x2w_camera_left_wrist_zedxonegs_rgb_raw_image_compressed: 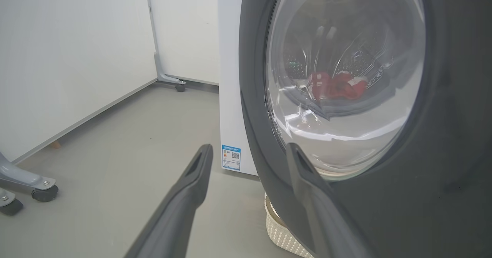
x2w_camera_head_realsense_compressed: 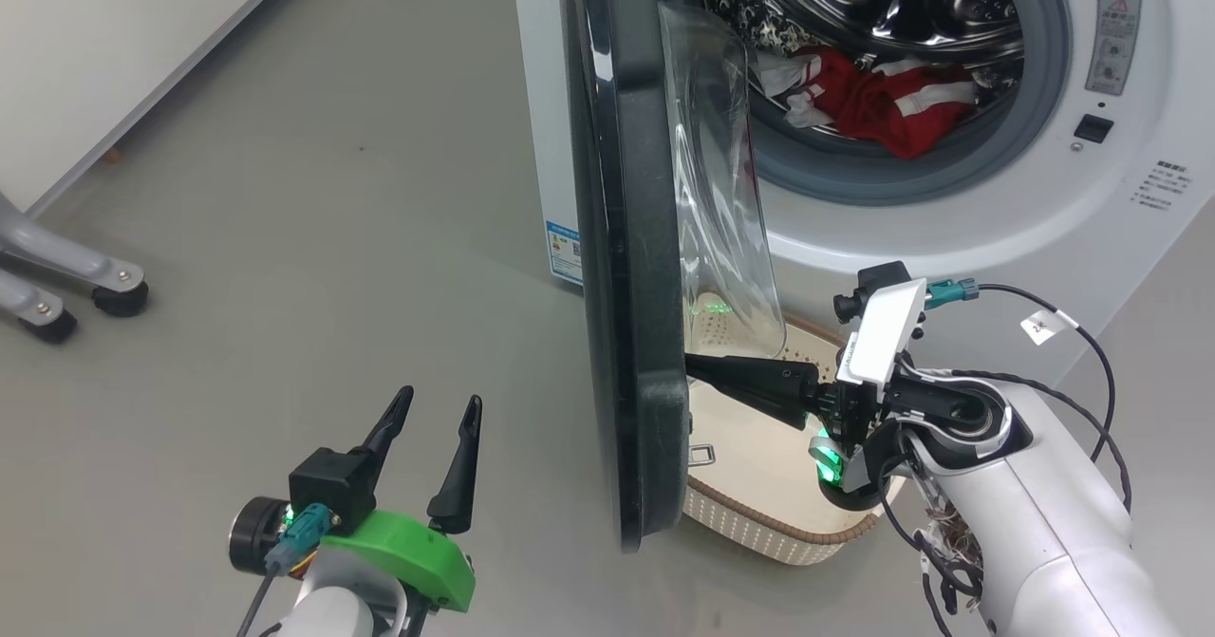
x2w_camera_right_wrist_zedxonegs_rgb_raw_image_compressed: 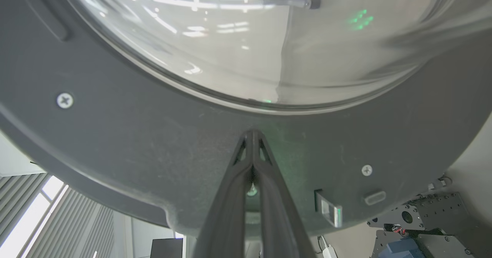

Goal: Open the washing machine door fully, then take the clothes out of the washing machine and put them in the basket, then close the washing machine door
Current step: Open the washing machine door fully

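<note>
Door (x2w_camera_head_realsense_compressed: 628, 238) — glossy black ring, bulging glass

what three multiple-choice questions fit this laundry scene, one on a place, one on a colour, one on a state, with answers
1. Where is the basket? A on the floor before the washing machine; B inside it; C on top of it.
2. Main colour of the clothes? A blue; B green; C red.
3. The right gripper is: A wide open; B shut; C holding cloth.
Answers: A, it sits on the floor beside the open door; C, red with white stripes; B, it is pinched closed at the door's inner face.
</note>
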### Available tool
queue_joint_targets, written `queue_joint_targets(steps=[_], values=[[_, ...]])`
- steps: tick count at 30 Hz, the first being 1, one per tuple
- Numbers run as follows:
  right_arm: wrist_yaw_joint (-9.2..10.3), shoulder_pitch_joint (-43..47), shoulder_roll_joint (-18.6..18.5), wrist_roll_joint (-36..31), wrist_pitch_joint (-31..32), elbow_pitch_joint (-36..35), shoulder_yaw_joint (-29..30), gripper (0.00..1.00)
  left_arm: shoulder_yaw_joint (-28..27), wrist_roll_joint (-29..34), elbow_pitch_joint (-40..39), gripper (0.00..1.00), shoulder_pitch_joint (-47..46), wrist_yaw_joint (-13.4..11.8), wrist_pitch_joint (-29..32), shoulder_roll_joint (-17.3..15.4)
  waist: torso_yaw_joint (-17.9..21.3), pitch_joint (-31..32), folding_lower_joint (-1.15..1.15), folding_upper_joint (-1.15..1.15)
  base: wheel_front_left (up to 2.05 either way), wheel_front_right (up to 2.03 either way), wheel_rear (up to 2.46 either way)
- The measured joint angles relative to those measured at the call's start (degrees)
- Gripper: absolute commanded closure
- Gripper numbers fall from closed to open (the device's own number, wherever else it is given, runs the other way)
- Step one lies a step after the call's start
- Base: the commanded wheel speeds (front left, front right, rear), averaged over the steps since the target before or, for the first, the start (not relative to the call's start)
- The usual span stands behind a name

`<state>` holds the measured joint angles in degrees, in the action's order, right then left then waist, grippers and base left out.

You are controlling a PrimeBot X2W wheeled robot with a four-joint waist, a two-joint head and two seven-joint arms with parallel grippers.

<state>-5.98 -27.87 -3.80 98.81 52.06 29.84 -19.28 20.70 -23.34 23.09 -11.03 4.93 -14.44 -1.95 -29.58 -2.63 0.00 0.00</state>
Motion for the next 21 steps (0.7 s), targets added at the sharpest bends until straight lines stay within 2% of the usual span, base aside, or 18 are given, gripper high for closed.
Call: queue_joint_targets(steps=[10,21], values=[[0.00,0.0,0.1,3.8,-0.2,-1.2,-4.8,1.00,-1.0,0.0,-0.8,0.00,0.0,0.0,0.0,0.0,-1.3,-0.3,0.00,0.00,0.00,0.00,0.00],[0.00,0.0,0.0,5.6,-2.0,-1.6,-7.5,1.00,-1.2,0.0,-1.4,0.00,0.0,0.0,0.0,0.0,-1.5,-0.6,0.00,0.00,0.00,0.00,0.00]])
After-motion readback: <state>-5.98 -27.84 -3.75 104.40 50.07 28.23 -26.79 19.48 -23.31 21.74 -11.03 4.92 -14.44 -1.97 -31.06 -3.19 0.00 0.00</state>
